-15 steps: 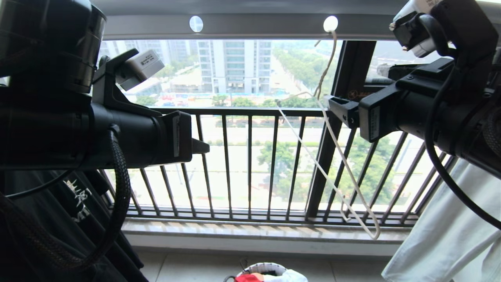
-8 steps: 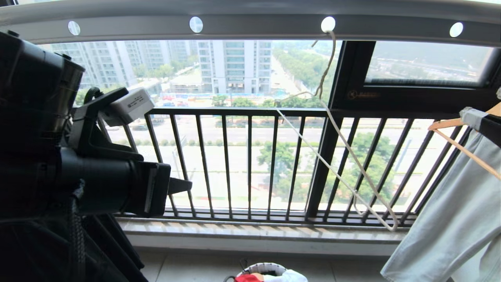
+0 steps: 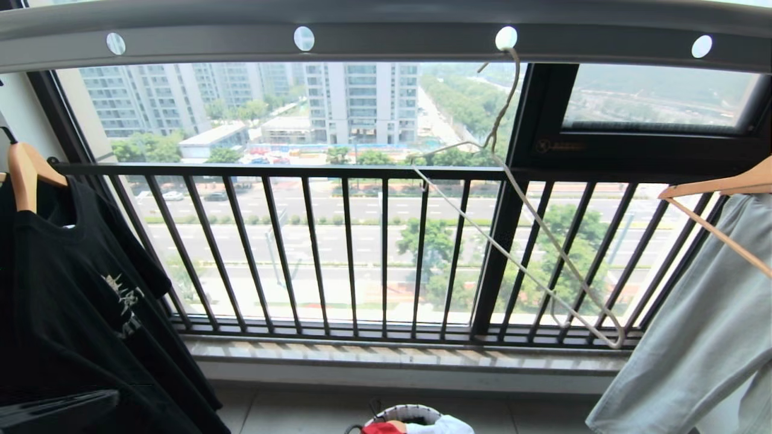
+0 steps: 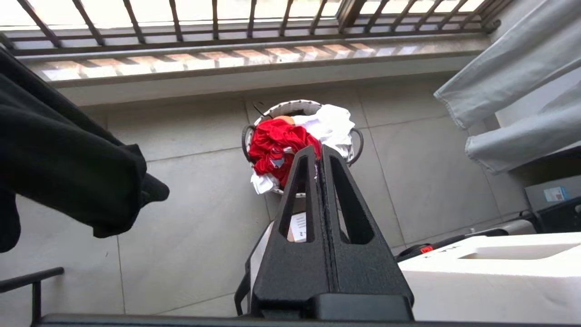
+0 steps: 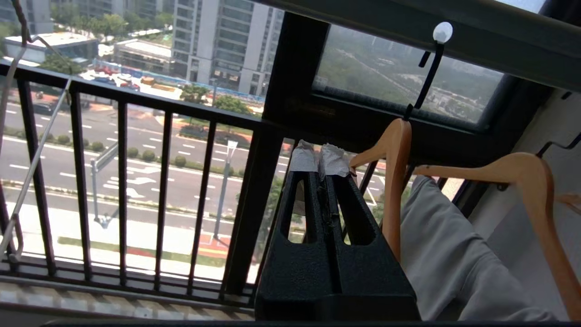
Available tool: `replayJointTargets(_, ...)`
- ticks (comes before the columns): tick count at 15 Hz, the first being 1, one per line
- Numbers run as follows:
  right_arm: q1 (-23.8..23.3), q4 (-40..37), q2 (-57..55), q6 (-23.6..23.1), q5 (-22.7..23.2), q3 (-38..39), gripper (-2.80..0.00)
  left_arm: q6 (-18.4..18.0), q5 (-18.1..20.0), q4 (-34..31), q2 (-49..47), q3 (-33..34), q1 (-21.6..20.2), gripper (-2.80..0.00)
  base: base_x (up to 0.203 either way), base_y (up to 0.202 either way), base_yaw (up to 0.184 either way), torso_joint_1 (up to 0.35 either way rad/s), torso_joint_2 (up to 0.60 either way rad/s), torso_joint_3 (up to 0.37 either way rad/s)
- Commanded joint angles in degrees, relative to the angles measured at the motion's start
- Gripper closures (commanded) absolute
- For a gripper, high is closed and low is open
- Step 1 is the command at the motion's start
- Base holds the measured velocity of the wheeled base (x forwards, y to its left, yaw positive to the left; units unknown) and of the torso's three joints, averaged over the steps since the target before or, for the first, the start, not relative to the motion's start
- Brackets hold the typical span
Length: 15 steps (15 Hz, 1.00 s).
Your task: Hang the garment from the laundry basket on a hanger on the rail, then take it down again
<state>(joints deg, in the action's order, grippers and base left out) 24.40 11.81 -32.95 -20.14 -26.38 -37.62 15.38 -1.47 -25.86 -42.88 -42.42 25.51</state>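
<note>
The red garment (image 4: 272, 145) lies crumpled in the round white laundry basket (image 4: 302, 106) on the floor, beside a white cloth (image 4: 333, 127). In the head view only the basket's top (image 3: 403, 410) and a bit of the garment (image 3: 381, 428) show at the lower edge. The thin white wire hanger (image 3: 494, 129) hangs bare and tilted from a hole in the rail (image 3: 392, 42); it also shows in the right wrist view (image 5: 37, 159). My left gripper (image 4: 317, 150) is shut and empty, high above the basket. My right gripper (image 5: 319, 159), with taped tips, is shut and empty near the window railing.
A black T-shirt (image 3: 72, 301) on a wooden hanger hangs at the left. At the right, a pale grey-blue garment (image 3: 693, 337) hangs on a wooden hanger (image 5: 395, 181), close beside my right gripper. The black barred railing (image 3: 362, 253) runs behind. My white base (image 4: 499, 272) is below.
The right arm has moved out of the head view, and the left has dropped to its lower-left corner. The right gripper has gone from open to shut. The bare wire hanger's lower end has swung to the right.
</note>
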Motion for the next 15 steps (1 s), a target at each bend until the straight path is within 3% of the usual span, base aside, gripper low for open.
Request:
replayJointTargets(1, -5.24, -0.03, 6.04, 0.06, -0.38, 2.60, 0.00, -1.21, -0.63, -0.21, 17.00, 5.54, -11.25, 0.00, 0.000, 0.000, 0.000, 0.000, 0.00, 0.000)
replayJointTargets(4, -12.17, -0.12, 8.89, 0.07, -0.52, 3.45, 0.00, -2.54, -2.70, -0.31, 24.35, 7.87, -20.78, 0.00, 0.000, 0.000, 0.000, 0.000, 0.00, 0.000)
replayJointTargets(7, -18.85, -1.06, 12.52, -0.32, -0.78, 3.08, 0.00, -8.42, -2.71, -0.49, 28.69, 9.31, -27.88, 0.00, 0.000, 0.000, 0.000, 0.000, 0.00, 0.000)
replayJointTargets(9, -21.65, -8.92, 17.47, -0.79, 0.55, 1.99, 0.00, -9.31, -2.88, -0.35, 30.37, 11.09, -27.78, 0.00, 0.000, 0.000, 0.000, 0.000, 0.00, 0.000)
replayJointTargets(11, -22.74, -16.63, 21.08, 0.45, 5.51, 2.31, 0.00, -10.15, -2.61, 0.44, 32.81, 14.10, -26.21, 0.00, 0.000, 0.000, 0.000, 0.000, 0.00, 0.000)
replayJointTargets(15, -23.67, -17.56, 24.96, 3.17, 12.34, 12.28, 0.00, -12.08, 3.10, 6.68, 40.38, 24.76, -25.35, 0.00, 0.000, 0.000, 0.000, 0.000, 0.00, 0.000)
